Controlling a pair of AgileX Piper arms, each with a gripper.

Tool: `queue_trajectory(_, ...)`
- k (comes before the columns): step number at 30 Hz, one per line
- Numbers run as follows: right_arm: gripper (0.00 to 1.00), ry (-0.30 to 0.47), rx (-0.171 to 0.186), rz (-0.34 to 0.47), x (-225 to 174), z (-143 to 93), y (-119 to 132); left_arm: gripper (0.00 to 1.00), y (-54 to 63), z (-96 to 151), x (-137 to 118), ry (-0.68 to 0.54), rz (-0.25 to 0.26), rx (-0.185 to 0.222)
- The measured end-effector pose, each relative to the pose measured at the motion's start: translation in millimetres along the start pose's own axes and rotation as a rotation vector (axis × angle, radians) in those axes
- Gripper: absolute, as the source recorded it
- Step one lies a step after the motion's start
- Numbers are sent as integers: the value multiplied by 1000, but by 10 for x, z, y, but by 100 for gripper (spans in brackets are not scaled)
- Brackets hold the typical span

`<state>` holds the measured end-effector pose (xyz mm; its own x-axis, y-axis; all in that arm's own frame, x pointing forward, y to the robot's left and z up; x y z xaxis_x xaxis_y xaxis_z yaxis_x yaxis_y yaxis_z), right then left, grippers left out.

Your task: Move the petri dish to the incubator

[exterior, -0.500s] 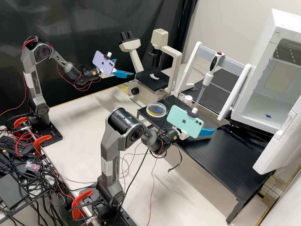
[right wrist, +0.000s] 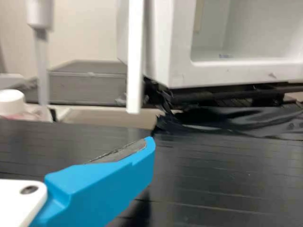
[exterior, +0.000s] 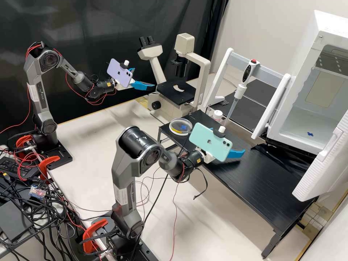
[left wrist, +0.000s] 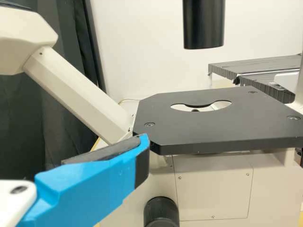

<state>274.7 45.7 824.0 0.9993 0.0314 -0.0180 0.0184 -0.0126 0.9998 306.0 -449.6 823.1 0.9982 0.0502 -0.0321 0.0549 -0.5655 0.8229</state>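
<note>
High view: with its fingers parted wide, the right tool [exterior: 231, 140] is best brought low and level to the dish [exterior: 180, 127] near the edge of the table [exterior: 261, 185], then closed gently without tilting it.

The high view looks forward and down from well back, over microscope [exterior: 170, 95] and incubator [exterior: 299, 83] alike. The left wrist view faces the microscope's stage [left wrist: 251, 125] up close; the right looks low across the black worktop [right wrist: 227, 179] toward the incubator — each shares its subject with the high view.
</note>
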Motion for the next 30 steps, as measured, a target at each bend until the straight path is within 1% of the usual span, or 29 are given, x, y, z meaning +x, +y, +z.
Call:
queue_trajectory(1,100,14,0,7,-21,-24,4,100,0,0,0,0,0,0)
queue_trajectory(2,100,41,9,18,-63,-82,-3,100,0,0,0,0,0,0)
queue_trajectory(3,100,78,14,16,-124,-157,-43,100,0,0,0,0,0,0)
queue_trajectory(5,100,126,15,-1,-215,-256,-130,100,0,0,0,0,0,0)
queue_trajectory(6,100,165,-1,-21,-267,-333,-195,100,0,0,0,0,0,0)
queue_trajectory(7,100,180,-10,-32,-292,-364,-226,100,0,0,0,0,0,0)
queue_trajectory(9,100,218,-43,-66,-356,-438,-325,100,0,0,0,0,0,0)
queue_trajectory(12,100,239,-41,-88,-410,-524,-476,100,0,0,0,0,0,0)
queue_trajectory(13,100,257,-46,-104,-424,-569,-541,100,0,0,0,0,0,0)
queue_trajectory(15,100,284,-87,-161,-460,-619,-696,100,0,0,0,0,0,0)
queue_trajectory(17,100,299,-109,-193,-477,-645,-785,100,0,0,0,0,0,0)
queue_trajectory(18,100,299,-110,-207,-475,-641,-830,100,0,0,0,0,0,0)
queue_trajectory(23,100,258,-128,-272,-449,-558,-1034,100,0,0,0,0,0,0)
queue_trajectory(27,100,266,-129,-260,-418,-546,-1067,100,0,0,0,0,0,0)
queue_trajectory(30,100,249,-113,-269,-381,-515,-1093,100,0,0,0,0,0,0)
